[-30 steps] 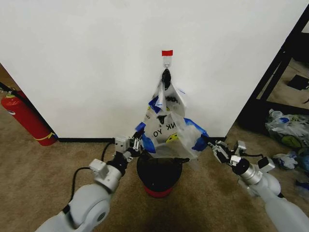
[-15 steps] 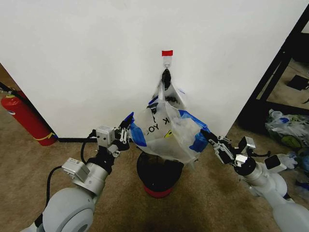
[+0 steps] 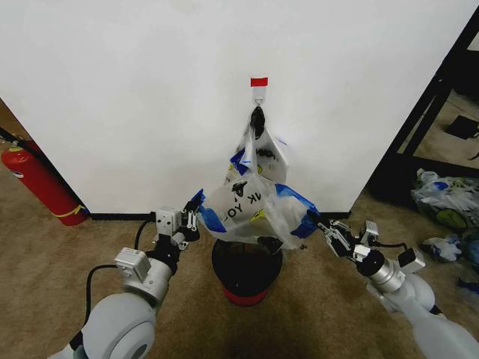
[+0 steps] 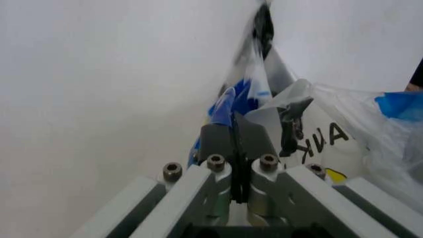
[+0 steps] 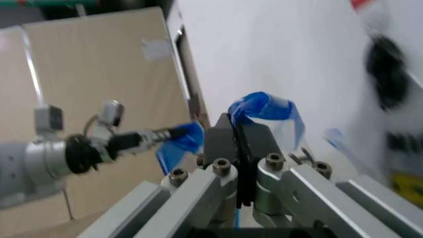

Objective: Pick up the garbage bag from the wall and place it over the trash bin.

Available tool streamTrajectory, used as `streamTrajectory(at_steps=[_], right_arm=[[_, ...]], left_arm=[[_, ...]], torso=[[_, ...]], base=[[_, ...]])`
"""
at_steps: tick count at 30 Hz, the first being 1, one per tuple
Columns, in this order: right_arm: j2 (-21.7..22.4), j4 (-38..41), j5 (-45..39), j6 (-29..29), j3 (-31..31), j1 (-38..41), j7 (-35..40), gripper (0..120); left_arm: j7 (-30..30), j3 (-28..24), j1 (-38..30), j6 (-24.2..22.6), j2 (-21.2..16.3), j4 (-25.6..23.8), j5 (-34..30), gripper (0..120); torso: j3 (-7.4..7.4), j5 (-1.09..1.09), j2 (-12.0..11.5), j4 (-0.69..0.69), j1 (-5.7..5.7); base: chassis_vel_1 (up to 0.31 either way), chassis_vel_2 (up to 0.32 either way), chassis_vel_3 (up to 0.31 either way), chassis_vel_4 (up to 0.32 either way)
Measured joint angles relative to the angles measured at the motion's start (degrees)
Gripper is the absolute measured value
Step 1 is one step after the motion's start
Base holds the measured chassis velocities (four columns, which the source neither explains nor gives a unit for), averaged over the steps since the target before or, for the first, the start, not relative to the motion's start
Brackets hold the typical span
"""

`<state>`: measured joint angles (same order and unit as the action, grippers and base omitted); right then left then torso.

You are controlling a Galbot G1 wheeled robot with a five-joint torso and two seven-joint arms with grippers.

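Left gripper and right gripper each clamped a blue-taped edge of the garbage bag, stretched open between them just above the trash bin, below the bunched bags on the wall hook

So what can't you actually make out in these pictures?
- Head view: the garbage bag, stretched between the left claw and right claw, hides the trash bin rim, so whether it touches the bin is unclear.
- Head view: the print on the bag is crumpled and only partly readable.
- Right wrist view: the hook on the wall is blurred.
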<state>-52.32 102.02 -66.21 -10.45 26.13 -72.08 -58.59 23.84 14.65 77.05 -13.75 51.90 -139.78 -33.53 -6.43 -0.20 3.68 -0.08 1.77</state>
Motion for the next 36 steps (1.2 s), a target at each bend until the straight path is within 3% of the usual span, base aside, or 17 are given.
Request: streamTrajectory(at_steps=[7, 16, 25, 36], right_arm=[[0.8, 9.5, -4.8, 0.0, 0.7, -2.1, 3.6, 0], [-0.7, 2.6, -2.6, -1.3, -0.7, 0.2, 3.1, 0], [-1.6, 8.1, -7.2, -1.2, -0.2, -0.9, 1.8, 0], [-1.2, 9.2, -0.8, -2.0, 0.1, -3.5, 12.5, 0]], left_arm=[[1.4, 3.6, 2.0, -2.5, 0.2, -3.6, -1.1, 0], [1.7, 3.6, 2.3, -2.7, 1.9, -3.5, -0.3, 0], [2.8, 8.9, 3.6, -4.4, 1.1, -3.6, -1.7, 0], [6.3, 10.9, 6.8, -7.3, -0.4, -3.6, -1.6, 0]], torso=[[0.01, -0.02, 0.0, 0.00, 0.00], [0.00, 0.01, 0.0, 0.00, 0.00], [0.00, -0.01, 0.0, 0.00, 0.00], [0.00, 0.00, 0.0, 0.00, 0.00]], base=[[0.000, 0.000, 0.000, 0.000], [0.000, 0.000, 0.000, 0.000], [0.000, 0.000, 0.000, 0.000], [0.000, 0.000, 0.000, 0.000]])
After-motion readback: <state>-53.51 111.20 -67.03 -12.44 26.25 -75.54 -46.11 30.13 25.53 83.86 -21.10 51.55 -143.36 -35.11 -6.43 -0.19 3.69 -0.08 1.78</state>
